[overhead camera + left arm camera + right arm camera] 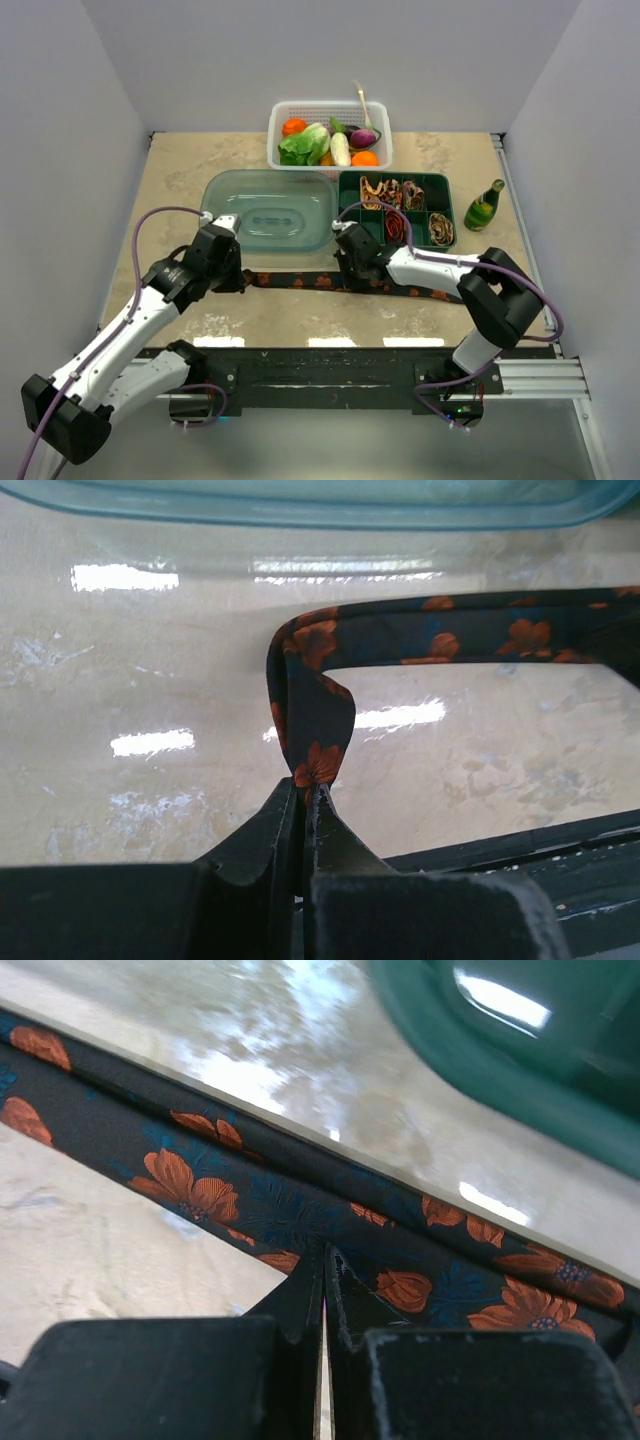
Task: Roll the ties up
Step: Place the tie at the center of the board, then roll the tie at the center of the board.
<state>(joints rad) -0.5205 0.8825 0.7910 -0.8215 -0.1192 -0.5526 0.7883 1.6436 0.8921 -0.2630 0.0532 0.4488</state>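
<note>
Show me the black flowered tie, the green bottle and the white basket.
black tie [300, 281], top view, on its flat middle stretch.
green bottle [484, 208], top view, on its body.
white basket [274, 130], top view, on its left rim.

The right end effector pinches the black tie at its edge.
</note>
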